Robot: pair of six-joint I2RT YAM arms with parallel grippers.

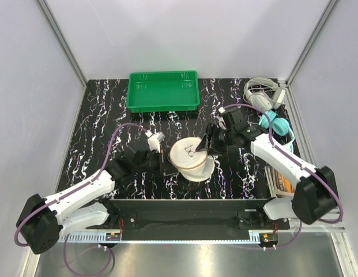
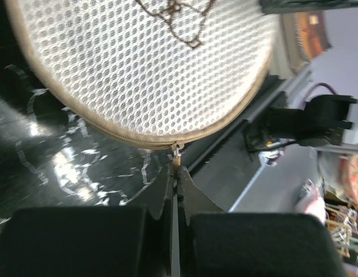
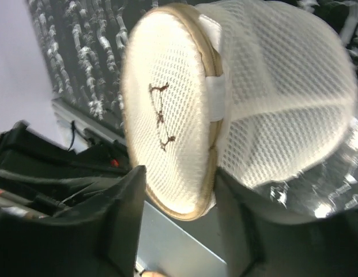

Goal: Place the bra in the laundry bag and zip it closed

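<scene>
The laundry bag [image 1: 190,156] is a cream mesh drum in the middle of the table, its round lid with the eyeglasses mark tilted up. My left gripper [image 1: 164,164] is at its left rim. In the left wrist view the gripper [image 2: 176,171] is shut on the small metal zipper pull [image 2: 177,154] at the zipper rim under the mesh lid [image 2: 144,63]. My right gripper [image 1: 209,146] is at the bag's right edge. In the right wrist view it [image 3: 180,172] straddles the bag's rim [image 3: 208,173], both fingers against it. The bra is not in view.
A green plastic tray [image 1: 163,90] stands at the back middle. Teal headphones [image 1: 278,124] and a grey-white coiled cable [image 1: 261,91] lie at the back right. A flat package [image 1: 279,181] lies at the right edge, next to the right arm.
</scene>
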